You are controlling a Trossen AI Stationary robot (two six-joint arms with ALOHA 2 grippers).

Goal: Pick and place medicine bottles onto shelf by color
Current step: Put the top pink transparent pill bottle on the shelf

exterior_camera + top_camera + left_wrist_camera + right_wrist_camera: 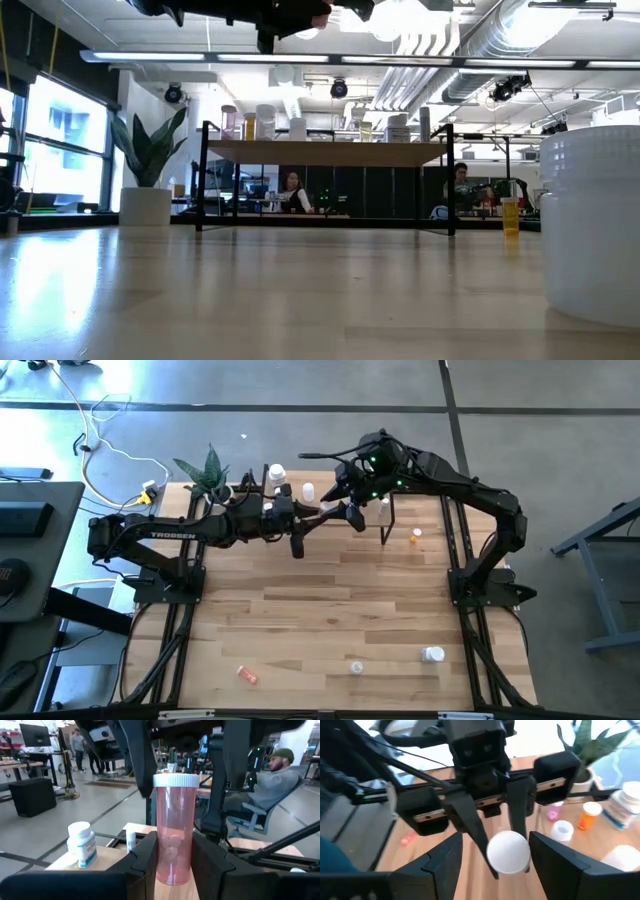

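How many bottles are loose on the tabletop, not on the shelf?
4: pink bottle, clear bottle and white bottle along the front edge; orange bottle beside the shelf. Arms may hide others.

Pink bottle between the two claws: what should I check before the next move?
1. Left claw shut on the pink bottle: ok.
2. Bottle upright, white cap on: ok.
3. Right claw open, one finger on each side of the cap: ok.
4. Right claw's fingers clear of the left claw's: cannot tell.
5. Free spot on the shelf for this colour: cannot tell.
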